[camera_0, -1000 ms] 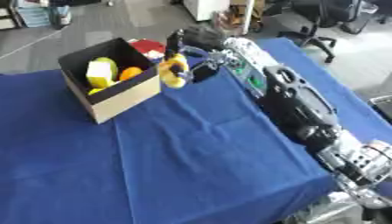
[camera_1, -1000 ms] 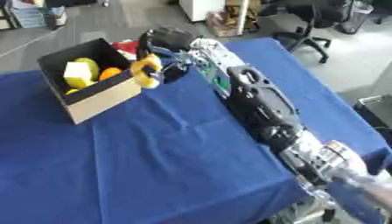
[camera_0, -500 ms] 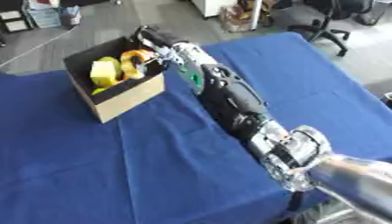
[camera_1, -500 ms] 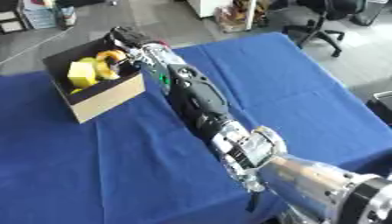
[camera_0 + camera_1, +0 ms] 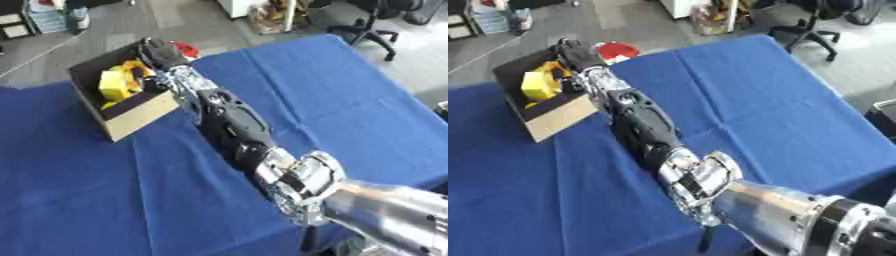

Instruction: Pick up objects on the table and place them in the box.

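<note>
You had the right hand (image 5: 160,51) reaching over the cardboard box (image 5: 131,117) on the blue tablecloth (image 5: 79,190); I cannot tell its fingers' state, and yellow objects (image 5: 114,85) lay inside the box

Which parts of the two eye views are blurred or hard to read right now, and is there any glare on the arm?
Left eye view: the silver arm joint nearest the camera is soft and oversized; the black right hand over the open cardboard box reads as a dark mass. Right eye view: the yellow block in the box is clear; pale highlights sit on the silver forearm.
</note>
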